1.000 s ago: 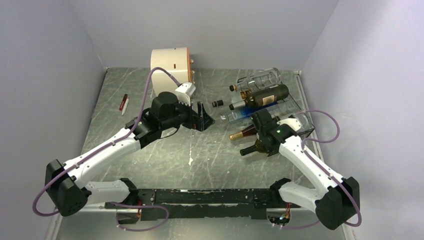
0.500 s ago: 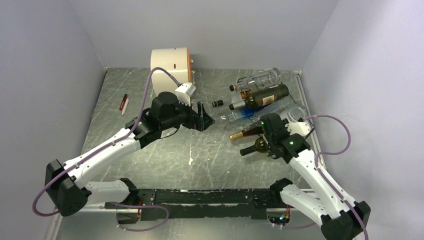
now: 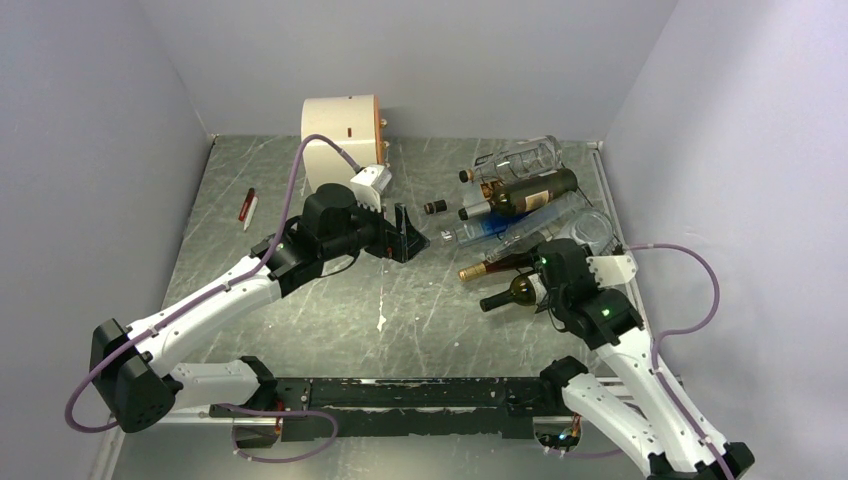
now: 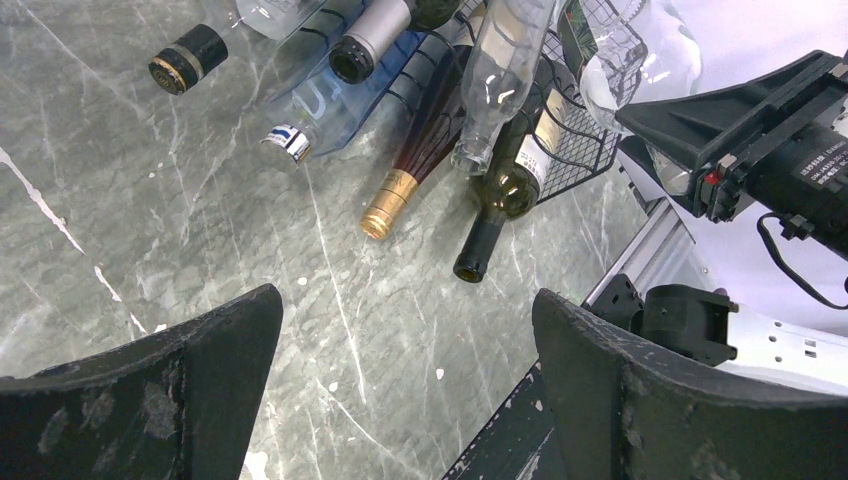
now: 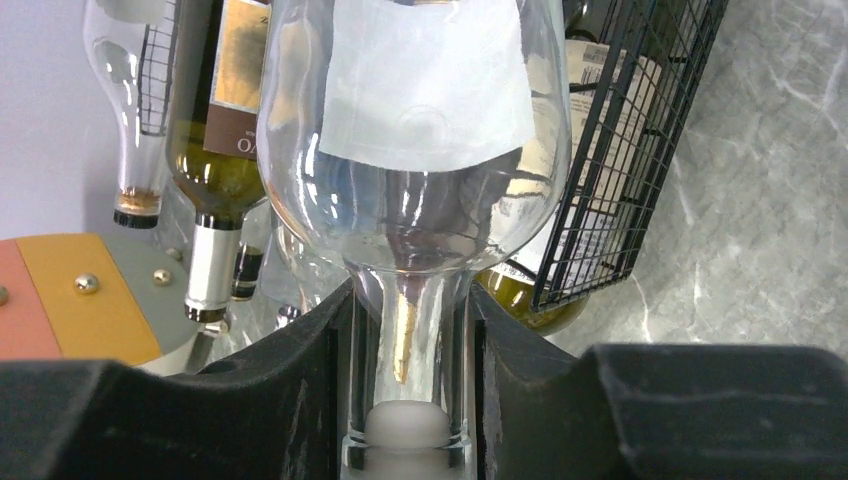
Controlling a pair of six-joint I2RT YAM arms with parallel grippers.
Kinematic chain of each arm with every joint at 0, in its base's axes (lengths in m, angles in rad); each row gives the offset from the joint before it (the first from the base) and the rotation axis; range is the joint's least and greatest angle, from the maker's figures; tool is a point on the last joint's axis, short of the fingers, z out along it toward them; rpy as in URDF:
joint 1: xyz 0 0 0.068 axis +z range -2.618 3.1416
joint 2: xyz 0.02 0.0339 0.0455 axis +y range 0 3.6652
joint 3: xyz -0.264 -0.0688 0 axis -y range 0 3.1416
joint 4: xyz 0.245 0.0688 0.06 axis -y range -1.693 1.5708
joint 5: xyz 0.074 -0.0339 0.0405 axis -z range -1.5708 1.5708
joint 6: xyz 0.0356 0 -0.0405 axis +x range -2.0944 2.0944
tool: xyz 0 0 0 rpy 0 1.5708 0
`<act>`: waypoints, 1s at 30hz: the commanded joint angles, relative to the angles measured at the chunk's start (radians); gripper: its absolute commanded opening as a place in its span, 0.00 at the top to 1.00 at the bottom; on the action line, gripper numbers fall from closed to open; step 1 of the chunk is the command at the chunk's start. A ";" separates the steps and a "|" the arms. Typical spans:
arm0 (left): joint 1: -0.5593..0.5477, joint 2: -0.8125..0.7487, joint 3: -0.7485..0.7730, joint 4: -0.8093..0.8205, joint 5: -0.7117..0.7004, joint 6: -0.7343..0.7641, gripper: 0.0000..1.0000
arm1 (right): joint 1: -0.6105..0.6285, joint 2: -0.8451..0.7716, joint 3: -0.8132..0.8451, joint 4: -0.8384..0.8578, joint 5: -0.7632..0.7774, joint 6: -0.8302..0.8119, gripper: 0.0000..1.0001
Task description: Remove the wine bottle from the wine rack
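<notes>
right jaws: closed narrow on the neck of the clear wine bottle [image 5: 420,180], which has a white label on its body. the bottle lies neck toward the arm at the right end of the black wire wine rack [image 5: 640,150], body beside the mesh and against other bottles; whether it rests on the rack cannot be told. left jaws: spread wide, holding nothing, above the bench [image 4: 150,200], well apart from the rack.

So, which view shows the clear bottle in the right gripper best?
Right wrist view: the clear bottle fills it, neck clamped in the right gripper. Top external shows only some glass beyond the arm; left wrist only part of its body, top edge.
</notes>
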 commanded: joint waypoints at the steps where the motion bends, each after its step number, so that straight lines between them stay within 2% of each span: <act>1: -0.007 -0.003 0.034 0.011 -0.003 0.000 0.02 | 0.006 -0.055 -0.004 0.155 0.090 -0.073 1.00; 8: -0.006 0.005 0.036 0.012 0.000 0.000 0.02 | 0.006 -0.022 -0.005 0.159 0.073 -0.089 1.00; 14: -0.006 0.010 0.037 0.012 0.004 0.001 0.02 | 0.006 -0.040 -0.023 0.241 0.042 -0.198 1.00; 18: -0.006 0.010 0.035 0.011 0.000 0.002 0.02 | 0.006 -0.020 -0.004 0.206 0.031 -0.193 1.00; 24: -0.007 0.022 0.039 0.017 0.012 -0.004 0.02 | 0.006 0.081 -0.023 0.151 -0.068 -0.118 1.00; 28: -0.007 0.029 0.037 0.022 0.014 -0.003 0.02 | 0.006 0.113 -0.067 0.180 -0.099 -0.088 1.00; 30: -0.006 0.039 0.037 0.020 0.017 -0.003 0.02 | 0.006 0.125 -0.084 0.199 -0.099 -0.082 0.94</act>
